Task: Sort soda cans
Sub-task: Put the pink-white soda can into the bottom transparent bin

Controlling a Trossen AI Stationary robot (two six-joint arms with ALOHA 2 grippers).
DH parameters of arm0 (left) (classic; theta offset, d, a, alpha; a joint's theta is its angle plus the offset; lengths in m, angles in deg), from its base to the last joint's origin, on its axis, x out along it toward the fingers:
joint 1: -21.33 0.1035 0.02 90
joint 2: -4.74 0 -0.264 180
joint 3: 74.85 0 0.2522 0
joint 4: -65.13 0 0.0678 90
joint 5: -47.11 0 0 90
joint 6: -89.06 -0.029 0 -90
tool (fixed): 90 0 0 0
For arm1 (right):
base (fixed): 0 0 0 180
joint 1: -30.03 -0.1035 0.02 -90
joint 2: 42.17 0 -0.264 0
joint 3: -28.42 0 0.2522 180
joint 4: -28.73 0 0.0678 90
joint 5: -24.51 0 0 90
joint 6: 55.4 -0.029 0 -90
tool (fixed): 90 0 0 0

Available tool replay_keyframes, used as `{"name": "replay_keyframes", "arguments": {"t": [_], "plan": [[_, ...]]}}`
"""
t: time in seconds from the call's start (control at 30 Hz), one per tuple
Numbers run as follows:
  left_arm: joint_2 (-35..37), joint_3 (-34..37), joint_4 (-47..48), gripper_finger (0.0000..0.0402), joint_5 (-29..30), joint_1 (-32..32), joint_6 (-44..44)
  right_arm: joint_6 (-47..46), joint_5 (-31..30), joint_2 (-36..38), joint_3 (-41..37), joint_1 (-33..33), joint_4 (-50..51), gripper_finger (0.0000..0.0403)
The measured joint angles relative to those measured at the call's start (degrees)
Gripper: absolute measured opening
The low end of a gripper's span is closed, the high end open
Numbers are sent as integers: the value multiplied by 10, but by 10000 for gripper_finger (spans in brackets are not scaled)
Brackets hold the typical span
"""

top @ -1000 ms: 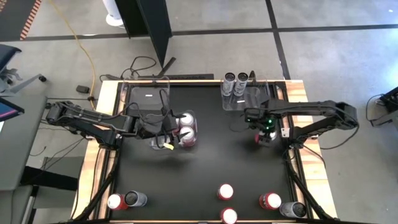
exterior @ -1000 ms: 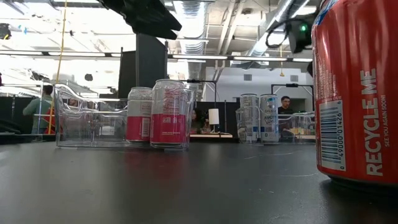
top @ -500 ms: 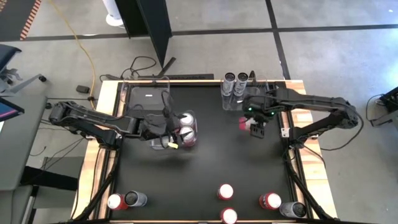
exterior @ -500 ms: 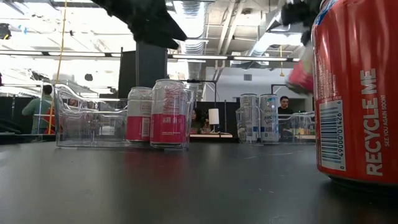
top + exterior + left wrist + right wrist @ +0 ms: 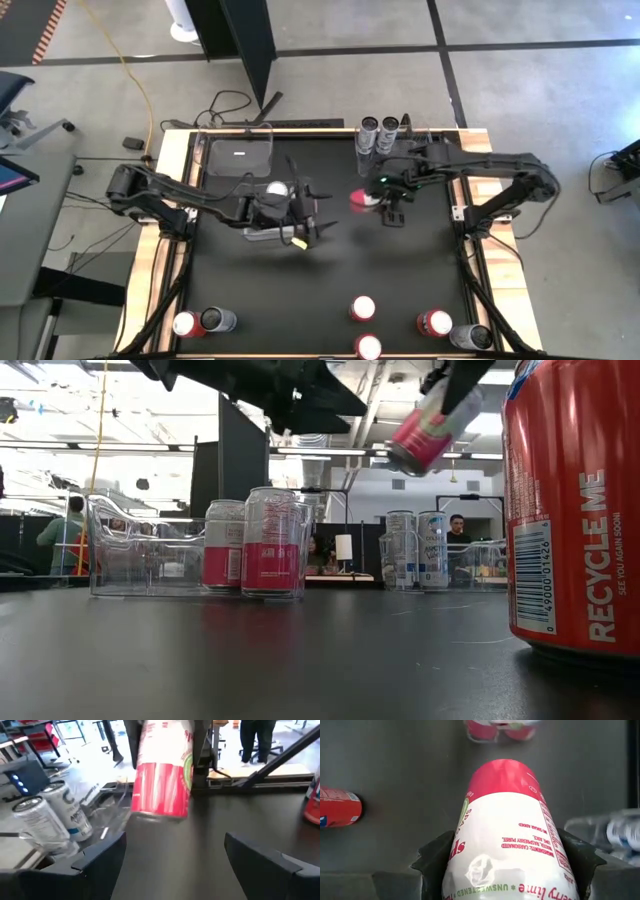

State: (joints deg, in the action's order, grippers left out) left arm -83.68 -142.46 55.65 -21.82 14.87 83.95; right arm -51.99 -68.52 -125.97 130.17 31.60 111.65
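High view: pink-and-white can (image 5: 362, 199) is carried above table centre, pinched by right gripper (image 5: 385, 200); left gripper (image 5: 305, 205) is spread nearby. Right wrist view: can is clamped between fingers (image 5: 435, 862). Collision between arms could be caused by converging.

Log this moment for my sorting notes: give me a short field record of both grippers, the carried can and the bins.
right gripper: shut on a pink-and-white can, tilted, in the air above mid-table
left gripper: open, empty, facing the carried can
left bin: holds two pink-and-white cans
right bin: two silver cans at it
front edge: red cans and others, unsorted
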Motion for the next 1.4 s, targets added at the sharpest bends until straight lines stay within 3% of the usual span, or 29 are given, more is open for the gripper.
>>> {"name": "replay_keyframes", "arguments": {"t": [0.37, 0.6, 0.83, 1.23, 1.4], "plan": [[-1, -14, -21, 353, -25, 2, 11, 57, 0, -99, 92, -21, -5, 289], [-7, -77, 142, 366, -43, 9, 44, 82, 0, -156, 142, -27, 1, 288], [-6, -95, 209, 369, -45, 16, 59, 102, 2, -199, 192, -33, 5, 288], [-8, -94, 234, 368, -45, 23, 64, 121, 14, -205, 226, -45, -33, 288], [-8, -94, 226, 339, -46, 26, 60, 121, 15, -205, 226, -48, -35, 288]]}}
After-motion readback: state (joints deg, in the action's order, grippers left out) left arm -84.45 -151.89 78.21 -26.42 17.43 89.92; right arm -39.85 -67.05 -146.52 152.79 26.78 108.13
